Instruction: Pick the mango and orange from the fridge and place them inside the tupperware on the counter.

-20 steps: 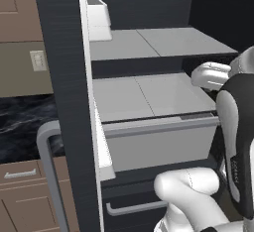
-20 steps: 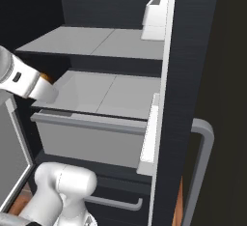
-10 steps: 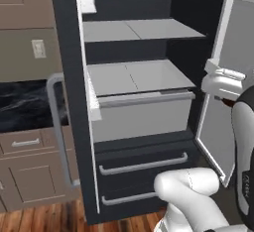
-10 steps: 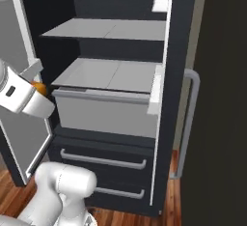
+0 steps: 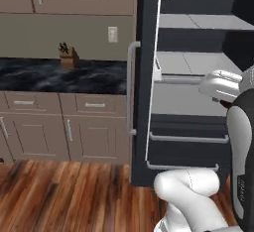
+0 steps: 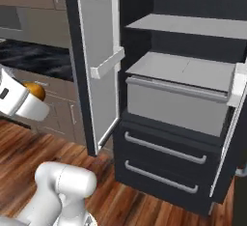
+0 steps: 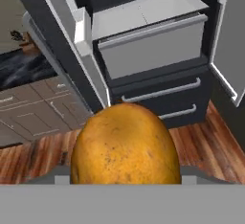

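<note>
A big oval yellow-orange mango (image 7: 125, 146) sits right in front of the hand camera and hides the fingertips of my gripper (image 7: 125, 173), which is shut on it. From the right base view the mango (image 6: 34, 91) peeks out beside my white hand, low on the left and well clear of the fridge (image 6: 173, 99). The fridge (image 5: 188, 72) stands with both doors open, showing grey shelves and a pulled-out grey bin (image 7: 153, 46). The black marble counter (image 5: 59, 75) runs to the fridge's left. The orange and the tupperware are out of view.
A brown knife block (image 5: 67, 57) stands on the counter under a wall socket (image 5: 113, 34). The left fridge door (image 5: 144, 77), with its grey bar handle, juts toward me. The other open door (image 6: 99, 61) carries white bins. Wood floor (image 5: 64, 191) lies in front of the cabinets.
The whole picture has shifted: the base has backed away from the fridge and turned left, bringing the counter into view. My hand has come out of the fridge.
</note>
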Robot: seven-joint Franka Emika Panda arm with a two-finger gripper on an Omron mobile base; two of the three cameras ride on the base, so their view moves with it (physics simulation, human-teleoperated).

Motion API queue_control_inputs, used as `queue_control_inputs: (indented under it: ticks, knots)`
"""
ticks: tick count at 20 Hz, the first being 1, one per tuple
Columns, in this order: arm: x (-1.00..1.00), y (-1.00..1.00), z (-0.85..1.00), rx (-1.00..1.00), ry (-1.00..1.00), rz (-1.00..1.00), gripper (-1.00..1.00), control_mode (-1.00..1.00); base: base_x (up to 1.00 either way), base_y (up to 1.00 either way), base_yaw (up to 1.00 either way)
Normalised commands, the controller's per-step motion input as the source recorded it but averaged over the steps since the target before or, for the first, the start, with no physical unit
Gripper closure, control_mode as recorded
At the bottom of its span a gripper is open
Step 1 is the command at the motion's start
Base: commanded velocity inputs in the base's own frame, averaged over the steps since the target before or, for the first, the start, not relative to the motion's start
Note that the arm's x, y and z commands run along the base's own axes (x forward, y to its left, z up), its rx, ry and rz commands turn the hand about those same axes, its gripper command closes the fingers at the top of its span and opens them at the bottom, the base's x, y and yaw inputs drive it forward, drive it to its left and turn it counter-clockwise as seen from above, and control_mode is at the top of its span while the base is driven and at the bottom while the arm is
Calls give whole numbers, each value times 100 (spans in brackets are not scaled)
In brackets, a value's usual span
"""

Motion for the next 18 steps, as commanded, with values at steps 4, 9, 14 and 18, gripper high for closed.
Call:
queue_control_inputs:
  ticks: [4,9,14,18]
  knots:
    - [0,0,0,0,0,0,100,100,-47,81,93]
    - [0,0,0,0,0,0,100,100,6,61,83]
    - [0,0,0,0,0,0,100,100,99,3,32]
    - [0,0,0,0,0,0,100,100,100,0,31]
